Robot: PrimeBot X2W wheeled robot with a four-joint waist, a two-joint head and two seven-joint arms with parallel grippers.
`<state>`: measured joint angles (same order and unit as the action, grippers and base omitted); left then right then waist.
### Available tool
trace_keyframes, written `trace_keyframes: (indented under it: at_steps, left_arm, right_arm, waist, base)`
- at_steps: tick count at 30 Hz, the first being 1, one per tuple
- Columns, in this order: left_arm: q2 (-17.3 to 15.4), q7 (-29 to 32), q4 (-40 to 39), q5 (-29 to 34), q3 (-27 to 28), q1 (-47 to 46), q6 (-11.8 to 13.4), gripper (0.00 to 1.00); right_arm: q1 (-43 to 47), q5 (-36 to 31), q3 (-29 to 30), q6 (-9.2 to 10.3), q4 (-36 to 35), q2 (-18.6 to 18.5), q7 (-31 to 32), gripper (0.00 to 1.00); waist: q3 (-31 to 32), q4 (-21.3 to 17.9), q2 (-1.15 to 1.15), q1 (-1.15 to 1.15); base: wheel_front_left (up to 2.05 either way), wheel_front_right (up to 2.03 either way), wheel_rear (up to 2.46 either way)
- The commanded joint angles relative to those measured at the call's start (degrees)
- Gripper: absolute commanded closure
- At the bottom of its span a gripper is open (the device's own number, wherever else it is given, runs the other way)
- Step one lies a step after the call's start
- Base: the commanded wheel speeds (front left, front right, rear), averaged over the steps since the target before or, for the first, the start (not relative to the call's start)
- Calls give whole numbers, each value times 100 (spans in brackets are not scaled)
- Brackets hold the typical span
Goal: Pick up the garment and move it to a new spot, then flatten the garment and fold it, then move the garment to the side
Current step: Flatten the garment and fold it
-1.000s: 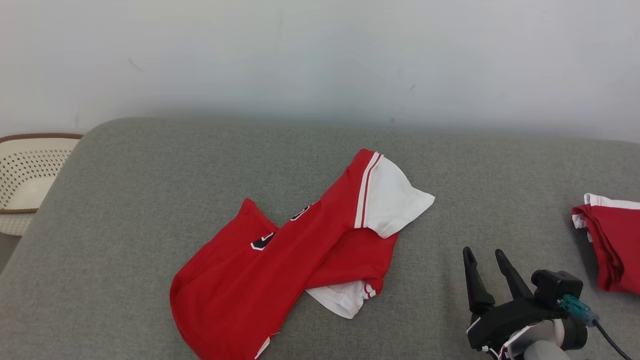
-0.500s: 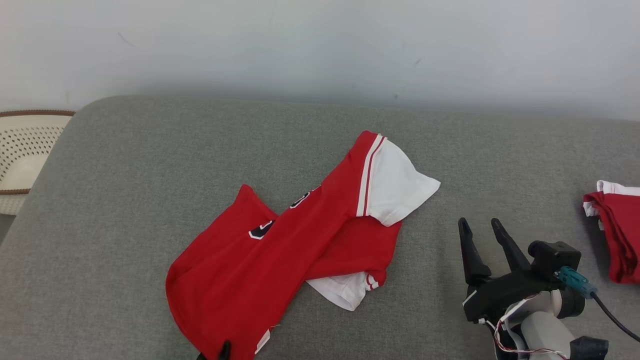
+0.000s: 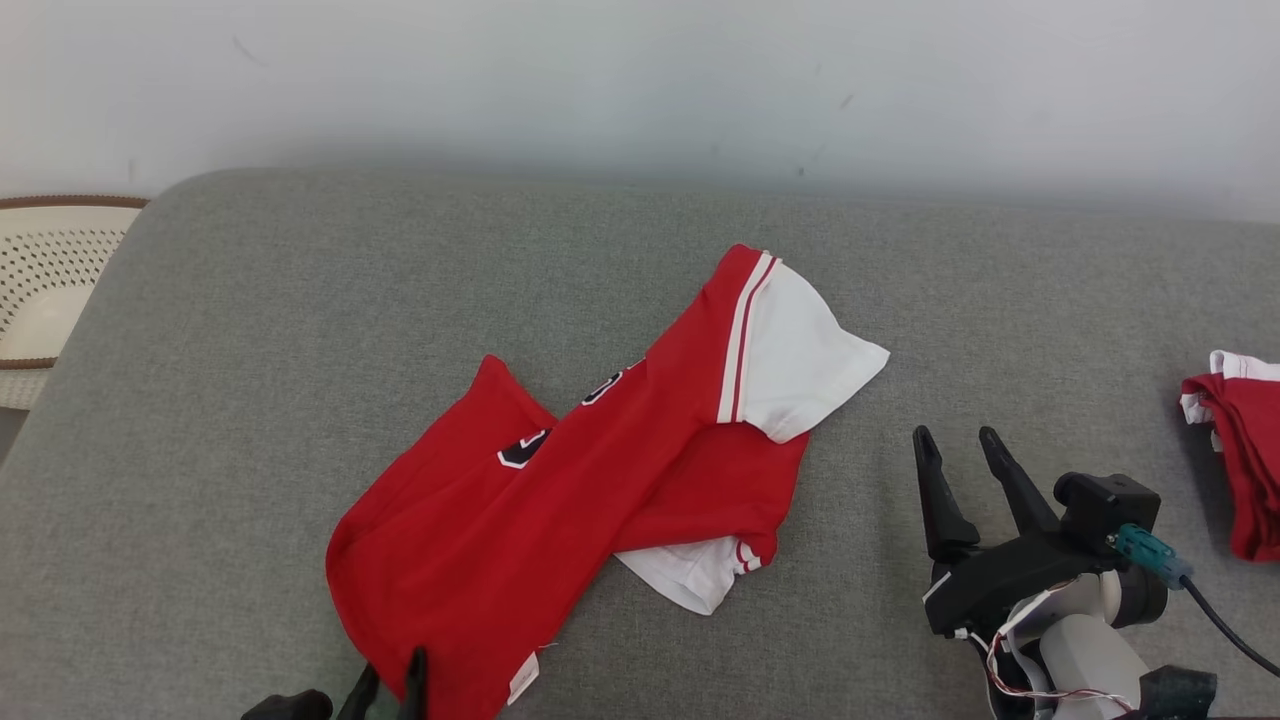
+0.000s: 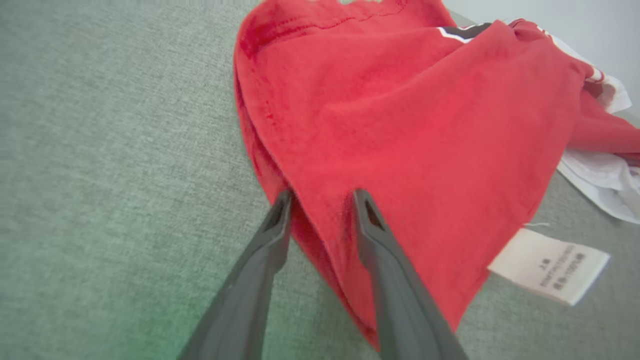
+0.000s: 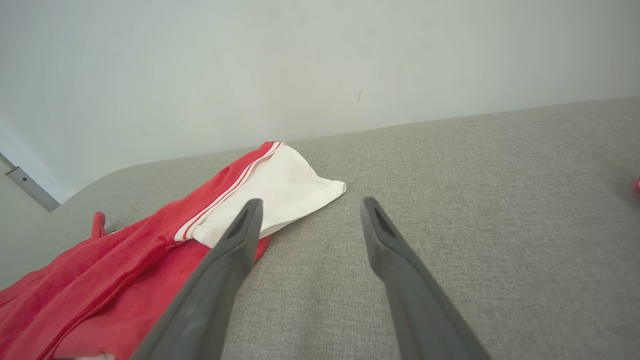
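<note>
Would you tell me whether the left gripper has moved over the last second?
Yes: the left gripper has come forward to the garment's near hem, its fingers now astride that edge.

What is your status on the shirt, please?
Left tool open, astride shirt hem. Right tool open, clear of shirt. Shirt crumpled on couch. Other shirt far right, out of way.

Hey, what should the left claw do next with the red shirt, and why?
Probably close the left claw on the red shirt. It straddles the shirt's near edge with a ridge of fabric between the jaws, which stand apart, and the shirt lies crumpled on the grey cushion, not yet lifted.
</note>
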<state>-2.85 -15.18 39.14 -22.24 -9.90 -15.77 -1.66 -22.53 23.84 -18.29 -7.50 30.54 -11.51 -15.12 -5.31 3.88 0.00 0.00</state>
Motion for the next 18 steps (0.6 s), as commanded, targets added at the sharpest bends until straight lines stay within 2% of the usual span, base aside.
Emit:
trace_keyframes:
  at_steps: [1, 2, 3, 4, 9, 15, 17, 18]
  left_arm:
    - [-16, 7, 85, 88, 55, -31, 135, 32]
    - [-21, 7, 50, 150, 105, -46, 216, 22]
    - [-20, 7, 42, 183, 140, -36, 270, 7]
    - [-18, 7, 41, 194, 168, -19, 312, 5]
    - [-17, 7, -15, 316, 370, 45, 539, 15]
    - [-16, 8, 115, 290, 492, 19, 467, 8]
    - [-8, 21, 224, 248, 470, -56, 381, 14]
    - [-8, 24, 282, 223, 472, -115, 345, 37]
  right_arm:
    - [6, 33, -1, 2, -14, -18, 0, 0]
    - [9, 31, -1, 2, -17, -13, 1, 0]
    - [13, 26, -2, 2, -20, -5, 0, 0]
    - [17, 24, 8, 2, -21, 1, 0, 0]
    - [9, 43, 20, 2, -4, 14, 0, 0]
    - [-10, 45, 8, 2, -9, 12, 0, 0]
    - [-28, 45, 6, 2, -13, -1, 0, 0]
    - [-41, 56, -3, 2, 9, 3, 1, 0]
  waist:
    - [-27, -26, 0, 0]
    - [-38, -37, 0, 0]
    - [-46, -50, 0, 0]
    - [-51, -59, 0, 0]
    - [-55, -109, 0, 0]
    - [-74, -155, 0, 0]
    - [-102, -173, 0, 0]
    - [-121, -187, 0, 0]
  base:
    - [0, 0, 0]
    - [0, 0, 0]
    - [0, 0, 0]
    - [0, 0, 0]
    - [0, 0, 0]
    - [0, 0, 0]
    - [0, 0, 0]
    - [0, 0, 0]
